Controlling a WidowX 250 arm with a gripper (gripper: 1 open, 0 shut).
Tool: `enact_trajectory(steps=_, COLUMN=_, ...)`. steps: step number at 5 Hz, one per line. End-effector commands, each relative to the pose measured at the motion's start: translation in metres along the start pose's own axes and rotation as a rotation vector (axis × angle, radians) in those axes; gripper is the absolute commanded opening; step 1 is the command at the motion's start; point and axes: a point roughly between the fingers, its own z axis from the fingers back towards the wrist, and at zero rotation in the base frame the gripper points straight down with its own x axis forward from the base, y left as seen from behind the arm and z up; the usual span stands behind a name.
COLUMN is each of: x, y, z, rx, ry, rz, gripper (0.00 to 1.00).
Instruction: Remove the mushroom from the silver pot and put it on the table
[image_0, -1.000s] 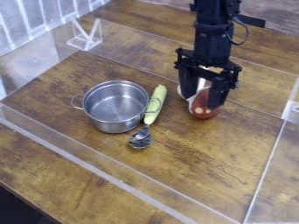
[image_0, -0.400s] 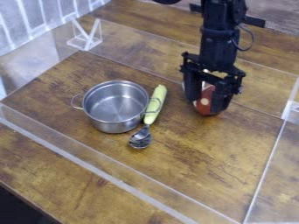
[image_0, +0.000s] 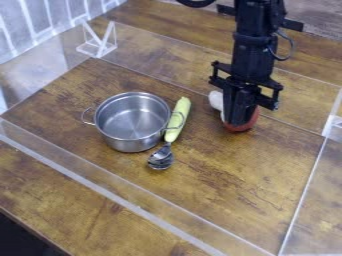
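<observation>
The dark brown wood-plank worktop spreads under everything, with clear acrylic wall panels rising along its edges well to the left of and behind the gripper. The black robot arm comes down from the top of the view and ends in the gripper, which points straight down at the worktop on the right side of the scene. To the left of the gripper, clearly apart from it, sits the silver pot, round and shiny, with nothing visible inside it. Between the pot and the gripper lies a spoon with a yellow-green handle, its metal bowl toward the front, close beside the pot's right wall. Just behind the gripper's closed black fingers is the mushroom, resting on the worktop, its reddish-brown cap showing at the bottom and a bit of white above. The fingers are closed on each other in front of the mushroom, not holding it.
</observation>
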Motion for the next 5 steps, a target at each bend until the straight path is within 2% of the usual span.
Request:
enact_trajectory(steps=1, x=0.004, y=-0.006, z=0.023, rx=0.005, ry=-0.050, rz=-0.024, gripper=1.00)
enact_trajectory(steps=2, x=0.003, y=-0.005, z=0.021, rx=0.002, ry=-0.052, rz=-0.027, gripper=0.00)
enact_trajectory(steps=3, x=0.001, y=-0.006, z=0.020, rx=0.000, ry=-0.057, rz=-0.042, gripper=0.00)
enact_trajectory(steps=4, x=-0.009, y=-0.014, z=0.027, rx=-0.006, ry=-0.074, rz=-0.094, gripper=0.00)
enact_trajectory(steps=5, x=-0.020, y=-0.028, z=0.035, rx=0.027, ry=-0.094, rz=-0.136, gripper=0.00)
